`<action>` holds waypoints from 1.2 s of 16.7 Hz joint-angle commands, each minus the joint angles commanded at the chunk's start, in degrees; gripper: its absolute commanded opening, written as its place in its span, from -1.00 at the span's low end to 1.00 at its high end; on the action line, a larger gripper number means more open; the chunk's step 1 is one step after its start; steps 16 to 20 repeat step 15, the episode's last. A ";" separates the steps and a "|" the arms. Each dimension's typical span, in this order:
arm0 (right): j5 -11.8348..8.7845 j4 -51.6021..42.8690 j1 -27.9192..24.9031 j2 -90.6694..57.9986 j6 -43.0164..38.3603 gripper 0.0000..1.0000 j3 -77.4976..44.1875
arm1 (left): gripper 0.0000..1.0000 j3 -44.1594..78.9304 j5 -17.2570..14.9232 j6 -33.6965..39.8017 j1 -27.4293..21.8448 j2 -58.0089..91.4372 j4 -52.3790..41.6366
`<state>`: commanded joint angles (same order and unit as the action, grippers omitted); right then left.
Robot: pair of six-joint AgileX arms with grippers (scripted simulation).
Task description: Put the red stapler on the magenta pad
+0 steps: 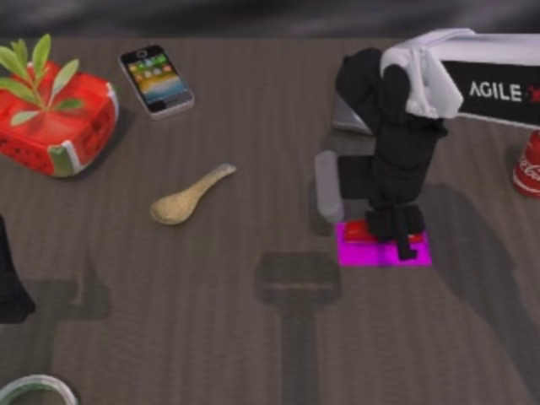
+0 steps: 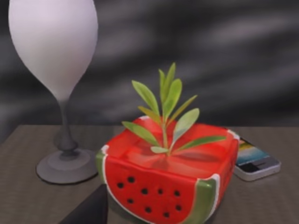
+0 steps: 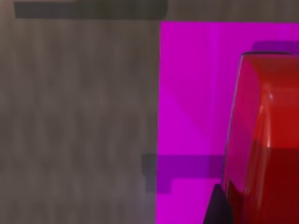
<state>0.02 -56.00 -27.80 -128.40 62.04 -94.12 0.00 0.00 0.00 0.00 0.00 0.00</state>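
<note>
The magenta pad (image 1: 363, 251) lies right of the table's middle, and my right arm reaches down over it. The red stapler (image 1: 363, 229) shows as a glossy red bar at the pad's far edge, mostly covered by my right gripper (image 1: 396, 233). In the right wrist view the stapler (image 3: 268, 140) fills one side above the magenta pad (image 3: 191, 102). A dark fingertip (image 3: 216, 209) presses against its side, so the gripper is shut on the stapler. My left gripper (image 1: 10, 283) is parked at the table's left edge.
A watermelon-patterned box with green leaves (image 1: 55, 118) stands at the far left, with a phone (image 1: 157, 79) beside it. A beige spoon (image 1: 190, 196) lies left of centre. A silver scale (image 1: 328, 186) sits well behind the pad. A red soda can (image 1: 529, 164) stands at the right edge. A wine glass (image 2: 53, 51) stands near the left arm.
</note>
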 joint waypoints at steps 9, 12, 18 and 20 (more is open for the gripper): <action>0.00 0.00 0.00 0.00 0.00 0.96 0.00 | 1.00 0.00 0.00 0.00 0.00 0.00 0.00; 0.00 0.00 0.00 0.00 0.00 1.00 0.00 | 1.00 0.00 0.00 0.00 0.00 0.00 0.00; 0.00 0.00 0.00 0.00 0.00 1.00 0.00 | 1.00 0.00 0.00 0.00 0.00 0.00 0.00; 0.00 0.00 0.00 0.00 0.00 1.00 0.00 | 1.00 0.00 0.00 0.00 0.00 0.00 0.00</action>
